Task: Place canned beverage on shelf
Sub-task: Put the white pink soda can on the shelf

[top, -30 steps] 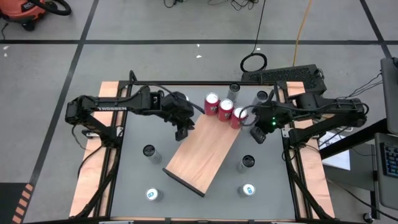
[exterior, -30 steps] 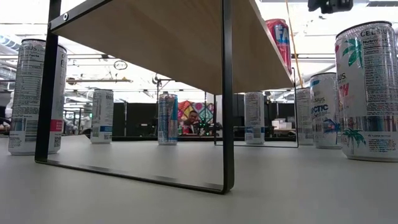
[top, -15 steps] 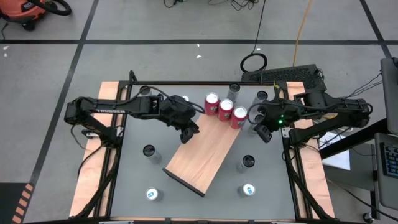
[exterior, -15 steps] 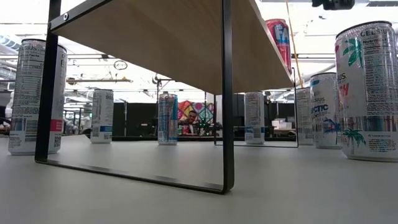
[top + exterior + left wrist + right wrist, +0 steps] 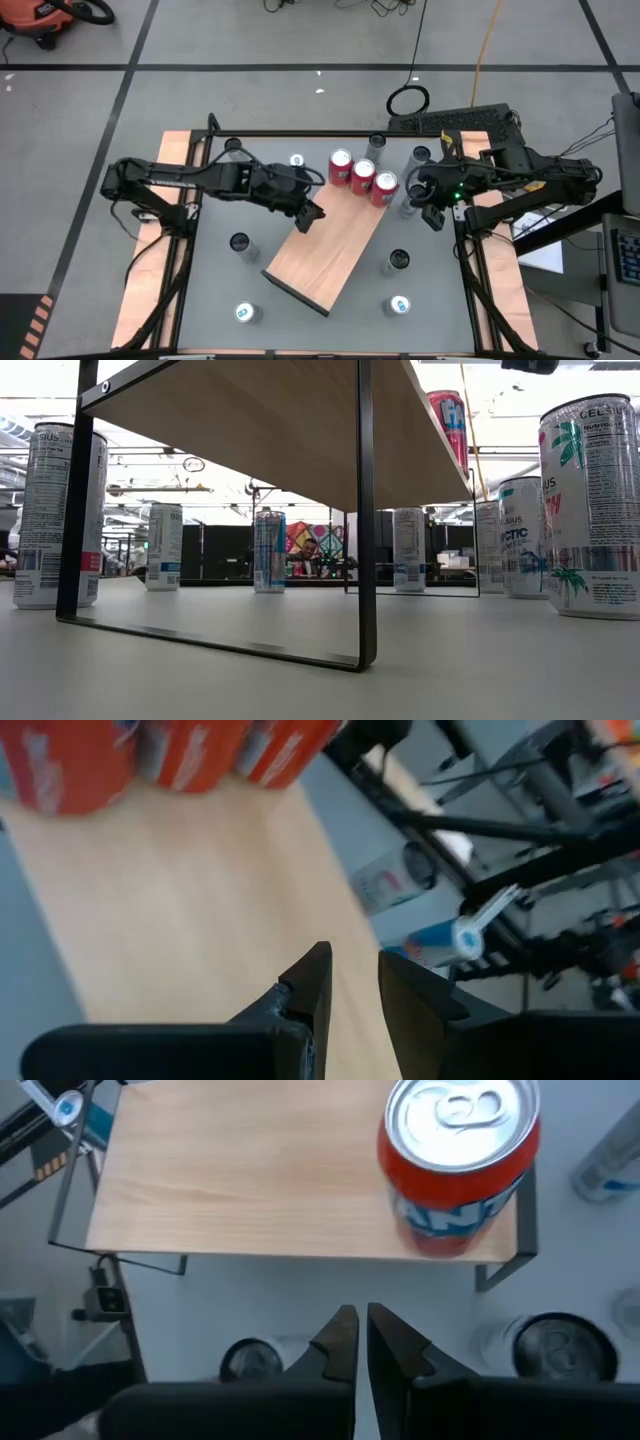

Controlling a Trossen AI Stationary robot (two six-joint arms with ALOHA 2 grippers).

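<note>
Left end effector (image 5: 312, 214), slightly open, empty, has advanced over shelf (image 5: 330, 248); right end effector (image 5: 432, 215) closed

My overhead cam looks straight down; low cam sits at tabletop level under the light-brown wooden shelf board (image 5: 331, 249); both wrist cams share it close-up.

One flat light-brown wooden shelf (image 5: 328, 246) on thin black metal legs stands on the grey table. Three red drink cans (image 5: 362, 176) stand in a row on its far end. Around it on the tabletop, nine slim silver cans (image 5: 239, 243) stand upright, seen from above. Two dark robot arms (image 5: 180, 178) reach in, one from each side.
</note>
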